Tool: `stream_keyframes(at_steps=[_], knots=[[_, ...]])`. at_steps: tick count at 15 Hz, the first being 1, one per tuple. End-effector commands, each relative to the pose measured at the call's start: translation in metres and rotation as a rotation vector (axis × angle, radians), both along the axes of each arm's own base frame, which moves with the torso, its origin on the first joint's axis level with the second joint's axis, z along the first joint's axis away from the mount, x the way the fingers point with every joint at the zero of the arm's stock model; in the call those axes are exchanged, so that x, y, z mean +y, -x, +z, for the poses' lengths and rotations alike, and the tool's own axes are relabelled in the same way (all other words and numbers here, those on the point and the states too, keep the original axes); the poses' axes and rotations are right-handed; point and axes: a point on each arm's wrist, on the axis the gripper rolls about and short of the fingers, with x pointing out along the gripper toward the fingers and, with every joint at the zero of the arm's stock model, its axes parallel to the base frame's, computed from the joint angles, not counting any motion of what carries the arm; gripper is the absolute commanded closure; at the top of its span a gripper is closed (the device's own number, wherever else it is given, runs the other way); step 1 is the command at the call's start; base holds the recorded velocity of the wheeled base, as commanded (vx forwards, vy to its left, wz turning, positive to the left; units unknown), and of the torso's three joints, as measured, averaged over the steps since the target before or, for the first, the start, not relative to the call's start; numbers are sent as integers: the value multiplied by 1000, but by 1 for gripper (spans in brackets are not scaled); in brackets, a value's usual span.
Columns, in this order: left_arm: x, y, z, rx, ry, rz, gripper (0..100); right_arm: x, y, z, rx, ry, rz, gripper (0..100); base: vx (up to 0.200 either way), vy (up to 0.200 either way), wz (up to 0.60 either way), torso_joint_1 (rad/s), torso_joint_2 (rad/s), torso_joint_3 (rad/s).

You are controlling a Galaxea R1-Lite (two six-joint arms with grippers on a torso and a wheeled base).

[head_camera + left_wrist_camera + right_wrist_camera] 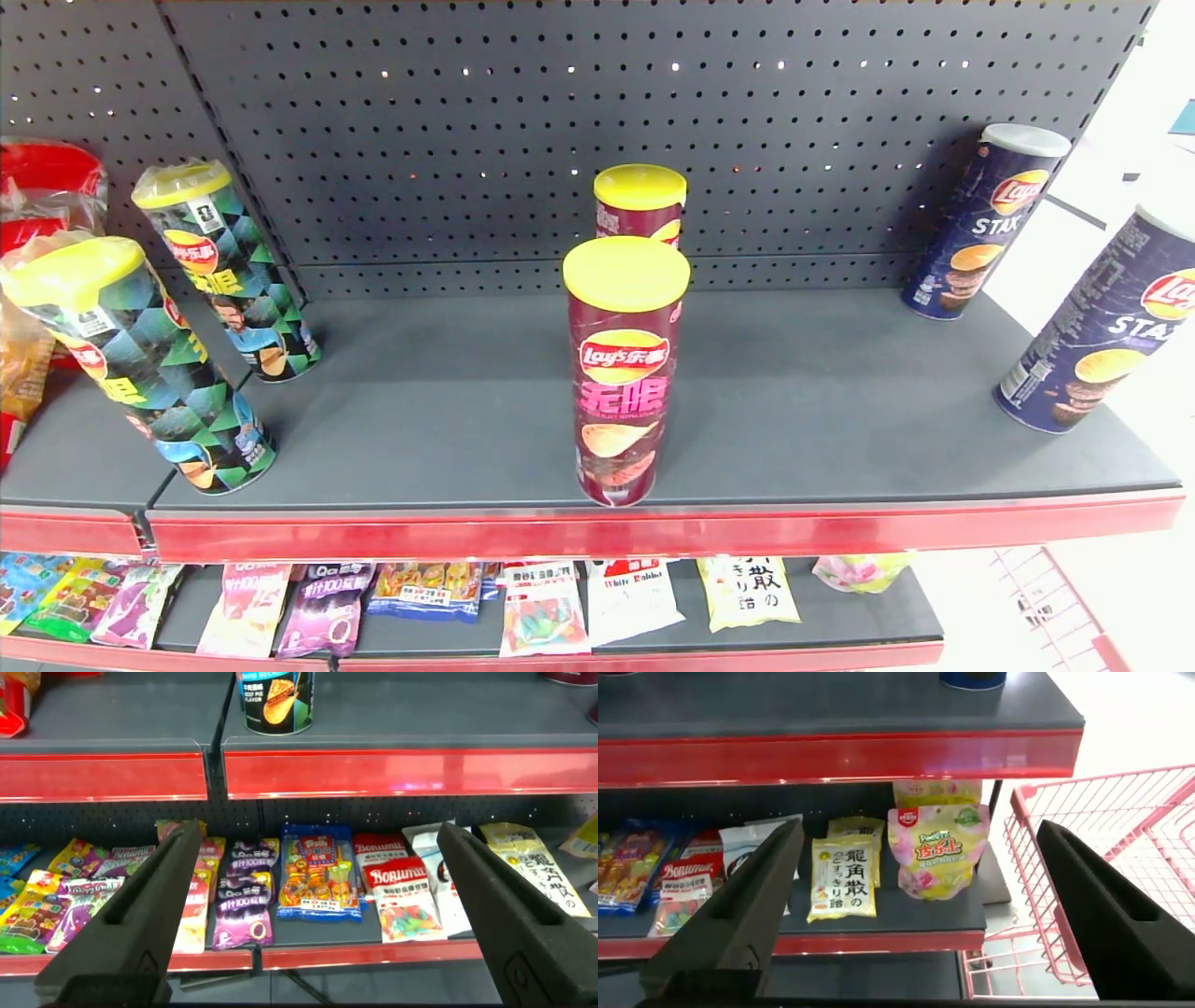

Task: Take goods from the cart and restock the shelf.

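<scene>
Shelf (822, 401) space gapes between few cans (624, 373), so we judge restocking mostly undone, our left gripper (318, 829) and right gripper (920, 829) spread empty, cart (1102, 868) at the shelf's right end.

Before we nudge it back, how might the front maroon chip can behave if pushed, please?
The front maroon can is tall and narrow, so a high push would likely tip it. Standing near the shelf's red edge, it might then roll off.

We see our right tool (920, 829) w/ jaws wide apart. Pink snack bag (938, 854) sits on lower shelf (915, 917), pink cart (1102, 849) just beside.
</scene>
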Motion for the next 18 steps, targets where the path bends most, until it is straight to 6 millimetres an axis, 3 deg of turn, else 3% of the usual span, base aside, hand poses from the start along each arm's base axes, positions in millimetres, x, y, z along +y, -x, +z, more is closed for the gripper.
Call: stream_keyframes(at_steps=[1, 3, 6, 17, 18], knots=[[0, 0, 0, 0, 0, 0, 0, 0, 0, 0, 2, 0, 1, 0, 0, 0, 0, 0, 0, 0], [0, 0, 0, 0, -3, 0, 0, 0, 0, 0, 2, 0, 1, 0, 0, 0, 0, 0, 0, 0], [0, 0, 0, 0, -3, 0, 0, 0, 0, 0, 2, 0, 1, 0, 0, -200, 0, -4, 1, -1], [0, 0, 1, -7, -6, -21, 0, 0, 0, 0, 2, 0, 1, 0, 0, 0, 0, 0, 0, 0], [0, 4, 30, -101, 28, -53, 0, 0, 0, 0, 2, 0, 1, 0, 0, 0, 0, 0, 0, 0]])
